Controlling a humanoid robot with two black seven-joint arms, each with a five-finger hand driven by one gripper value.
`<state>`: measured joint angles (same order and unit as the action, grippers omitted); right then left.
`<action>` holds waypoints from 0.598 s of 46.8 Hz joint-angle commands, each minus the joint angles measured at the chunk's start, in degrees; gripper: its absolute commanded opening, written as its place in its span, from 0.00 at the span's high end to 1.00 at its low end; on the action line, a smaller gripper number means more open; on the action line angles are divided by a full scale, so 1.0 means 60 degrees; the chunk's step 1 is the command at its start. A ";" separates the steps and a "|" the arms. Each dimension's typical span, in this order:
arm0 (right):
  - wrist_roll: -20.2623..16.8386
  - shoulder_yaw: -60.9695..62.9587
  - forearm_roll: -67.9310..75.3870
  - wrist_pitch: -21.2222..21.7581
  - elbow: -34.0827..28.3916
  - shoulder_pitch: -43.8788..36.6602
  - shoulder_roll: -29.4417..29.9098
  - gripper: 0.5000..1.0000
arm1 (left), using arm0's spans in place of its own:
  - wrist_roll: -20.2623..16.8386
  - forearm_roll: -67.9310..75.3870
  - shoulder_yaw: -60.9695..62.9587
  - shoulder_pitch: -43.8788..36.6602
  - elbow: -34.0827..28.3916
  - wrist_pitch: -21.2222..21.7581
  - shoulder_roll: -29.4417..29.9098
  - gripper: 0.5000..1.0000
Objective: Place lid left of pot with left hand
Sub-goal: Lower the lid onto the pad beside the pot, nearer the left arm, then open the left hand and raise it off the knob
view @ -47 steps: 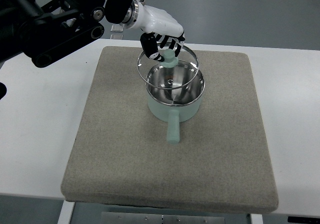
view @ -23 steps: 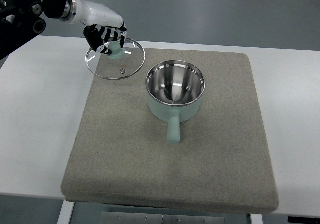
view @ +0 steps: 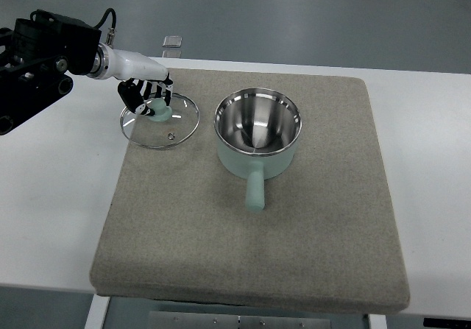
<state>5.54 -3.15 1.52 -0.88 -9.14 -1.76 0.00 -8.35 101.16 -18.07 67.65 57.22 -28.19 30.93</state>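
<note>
While its arm reached in from the picture's left edge, the left robot hand (view: 144,93) had its dark fingers (view: 135,98) curled around the mint-green knob (view: 159,109) of the glass lid (view: 160,121). We saw the lid directly beneath the hand, low over the left part of the grey mat (view: 250,255), though we could not tell whether it touched the cloth. To its right, close but apart, stood the open mint-green pot (view: 257,134), handle pointing toward the near edge. The mat lay on the white counter (view: 51,211).
</note>
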 commanded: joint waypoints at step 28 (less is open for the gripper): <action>0.0000 -0.0002 0.0010 0.0000 0.0000 0.0001 0.0000 0.15 | 0.0000 -0.0160 0.0008 -0.0363 -0.0102 0.0334 -0.0174 0.86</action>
<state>5.54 -3.15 1.57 -0.88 -9.14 -1.75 0.00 -8.34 100.36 -18.02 65.67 56.76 -26.30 29.89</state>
